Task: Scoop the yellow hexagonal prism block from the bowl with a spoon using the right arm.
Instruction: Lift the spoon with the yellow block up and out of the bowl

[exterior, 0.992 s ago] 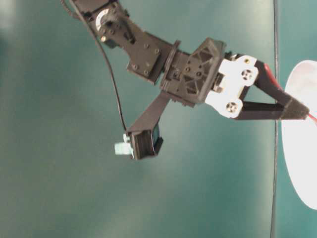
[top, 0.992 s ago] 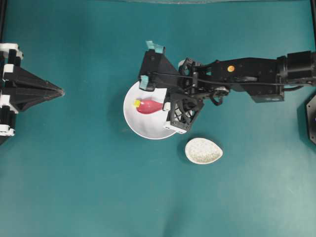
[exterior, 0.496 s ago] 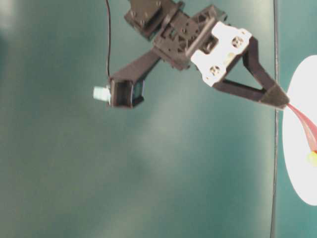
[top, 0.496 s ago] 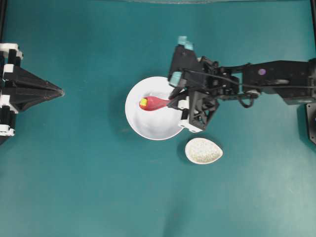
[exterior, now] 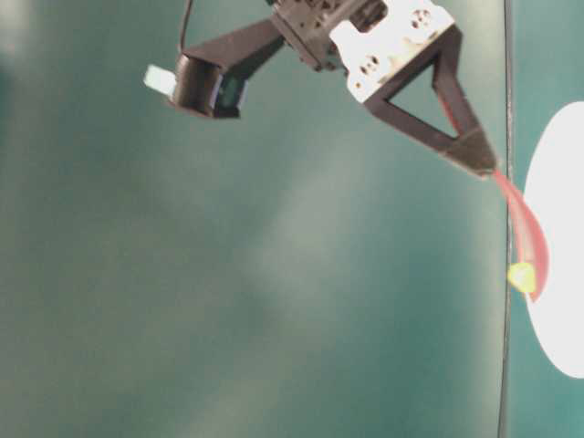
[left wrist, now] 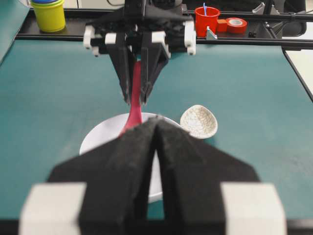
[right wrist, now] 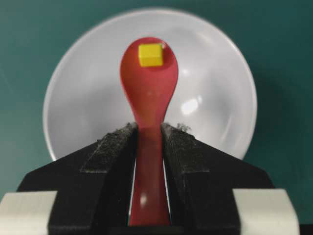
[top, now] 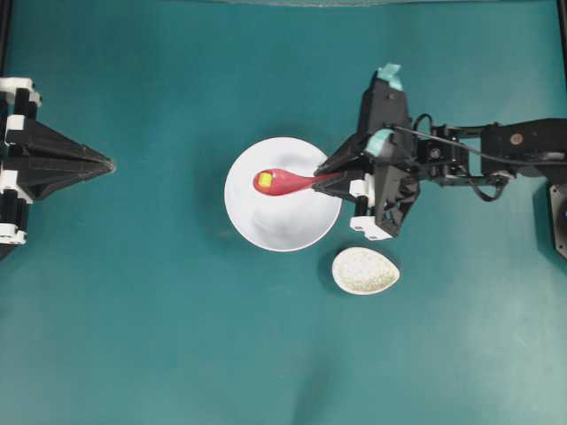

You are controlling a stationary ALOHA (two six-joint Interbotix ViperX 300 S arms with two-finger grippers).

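Observation:
My right gripper (top: 326, 170) (right wrist: 149, 128) is shut on the handle of the pink-red spoon (top: 288, 182) (right wrist: 149, 98). The spoon reaches left over the white bowl (top: 266, 235) (right wrist: 215, 98). The yellow hexagonal prism block (top: 264, 179) (right wrist: 150, 54) lies in the scoop near its far tip. In the table-level view the spoon (exterior: 525, 237) hangs slanted from the gripper (exterior: 479, 160) with the block (exterior: 521, 276) at its low end, beside the bowl (exterior: 561, 338). My left gripper (top: 111, 165) (left wrist: 157, 121) sits far left, shut and holding nothing.
A small speckled egg-shaped spoon rest (top: 365, 270) (left wrist: 199, 121) lies just right of the bowl, below the right wrist. A yellow cup (left wrist: 48, 13), a red cup (left wrist: 207, 19) and a red tape roll (left wrist: 237, 24) stand on the far ledge.
The right gripper has drawn back to the right and risen with the spoon. The block has gone from the spoon's tip edge into the scoop. The left arm has stayed put.

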